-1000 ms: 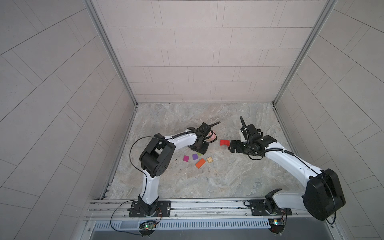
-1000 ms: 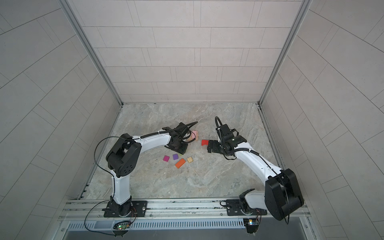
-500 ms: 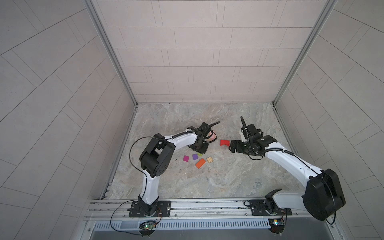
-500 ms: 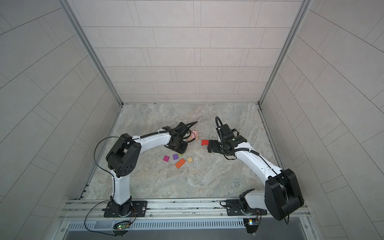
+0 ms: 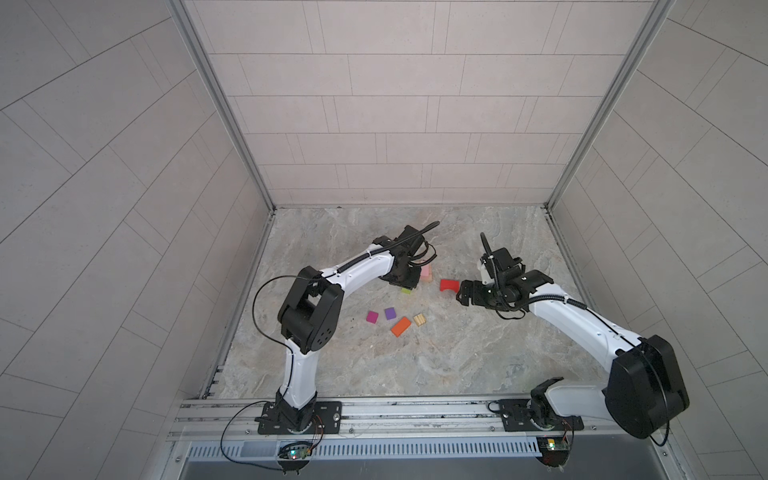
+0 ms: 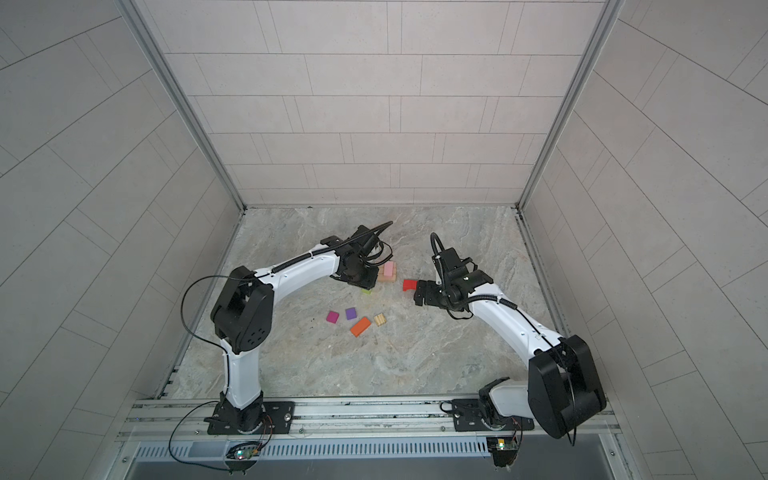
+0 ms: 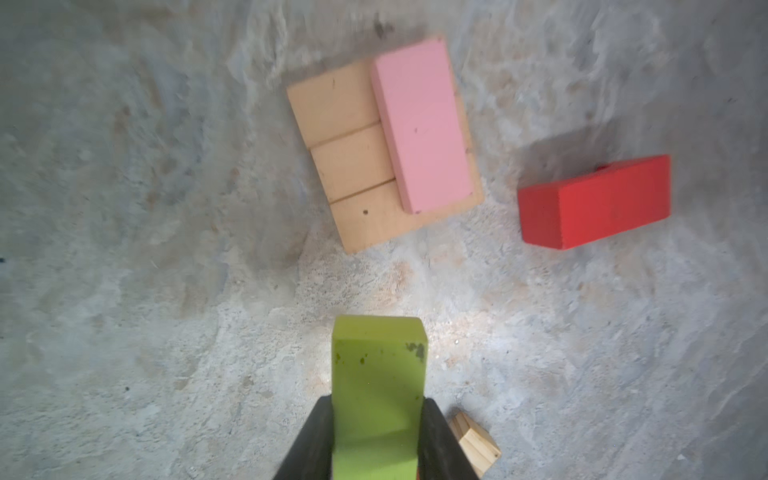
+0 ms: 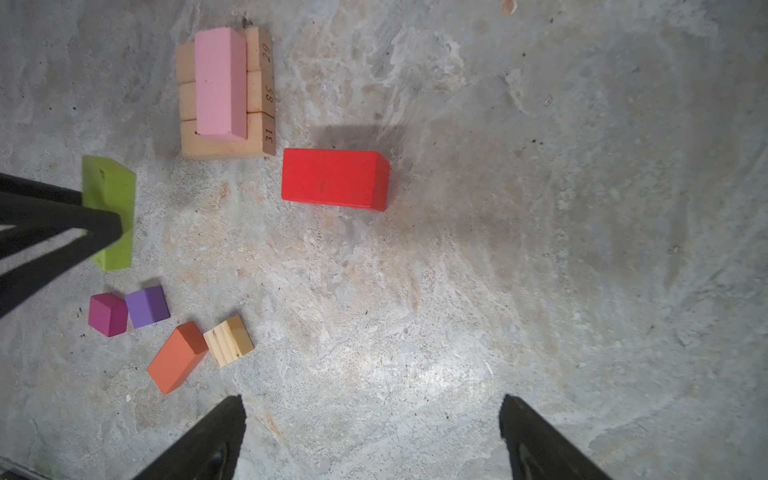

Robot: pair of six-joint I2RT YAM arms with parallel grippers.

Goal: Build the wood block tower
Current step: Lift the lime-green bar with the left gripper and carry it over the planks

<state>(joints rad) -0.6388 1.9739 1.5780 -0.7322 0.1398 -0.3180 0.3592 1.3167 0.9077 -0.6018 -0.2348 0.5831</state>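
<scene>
The grey bench (image 5: 415, 365) fills the floor in both top views. The left arm (image 5: 357, 270) reaches in from the left and the right arm (image 5: 573, 320) from the right. The tower (image 8: 224, 151) sits near the middle, a bit to the far side. It is three tan bars (image 7: 349, 153) side by side with a pink block (image 8: 219, 83) lying on top. Only the right wrist view shows numbers written on the bar ends. The red block (image 8: 332, 178) lies on the bench just right of the tower, not touching it. In the top views the green block (image 5: 406, 291) is only a tiny bit poking out under the left arm. The left wrist view shows the left jaws squeezed shut on its two sides, just on the near side of the tower. The right jaws stand wide apart with nothing between them, just right of the red block. Nearer lie the orange block (image 8: 176, 357), the purple cube (image 8: 147, 306), the magenta cube (image 8: 107, 313) and the ridged tan piece (image 8: 229, 340). The right wrist view shows all four, but the left wrist view shows only the ridged piece.
</scene>
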